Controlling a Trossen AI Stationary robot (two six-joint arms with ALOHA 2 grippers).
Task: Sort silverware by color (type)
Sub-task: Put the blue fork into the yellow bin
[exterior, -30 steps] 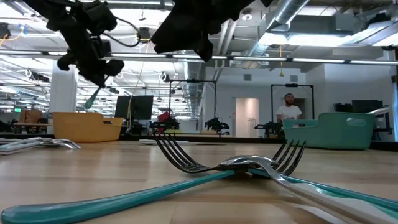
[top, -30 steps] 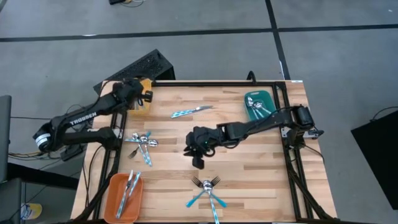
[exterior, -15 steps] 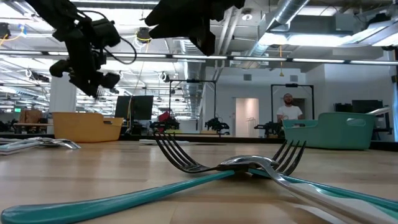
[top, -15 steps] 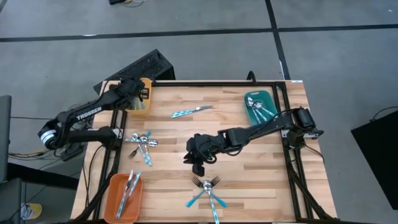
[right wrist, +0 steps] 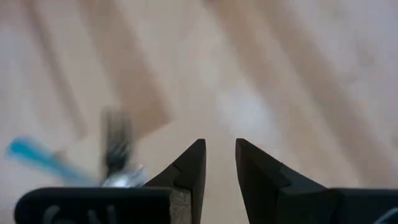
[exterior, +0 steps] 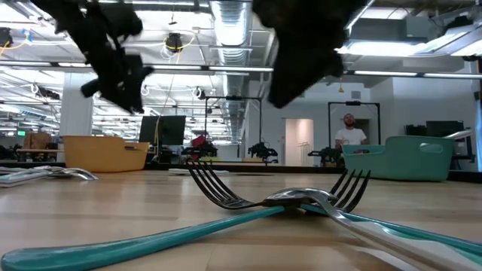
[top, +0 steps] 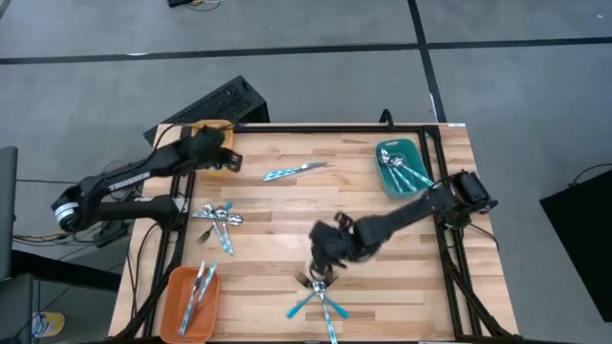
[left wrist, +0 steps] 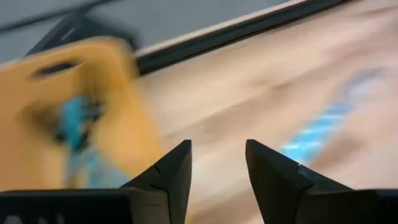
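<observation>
Two blue-handled forks (top: pixel 320 290) lie crossed near the table's near edge, filling the low view (exterior: pixel 286 199). My right gripper (top: pixel 325 263) hangs just above and beyond them, open, with nothing between its fingers (right wrist: pixel 219 168); a fork (right wrist: pixel 115 146) shows beside it. My left gripper (top: pixel 229 159) is open and holds nothing (left wrist: pixel 217 171), beside the yellow tray (top: pixel 210 127). A blue-handled piece (left wrist: pixel 74 121) lies in that tray. A knife (top: pixel 295 171) lies on the wood at the far middle. A bunch of spoons (top: pixel 218 218) lies at the left.
A teal tray (top: pixel 385 177) holding spoons stands at the far right. An orange tray (top: pixel 174 306) holding silverware stands at the near left corner. A black frame (top: pixel 335 127) rims the table. Bare wood lies across the middle.
My left gripper has opened and let go of a blue-handled piece over the yellow tray, then swung off it toward the table's right. My right gripper has gone toward the near edge and rightward, tipping downward and rolling, until it hangs by the crossed forks.
</observation>
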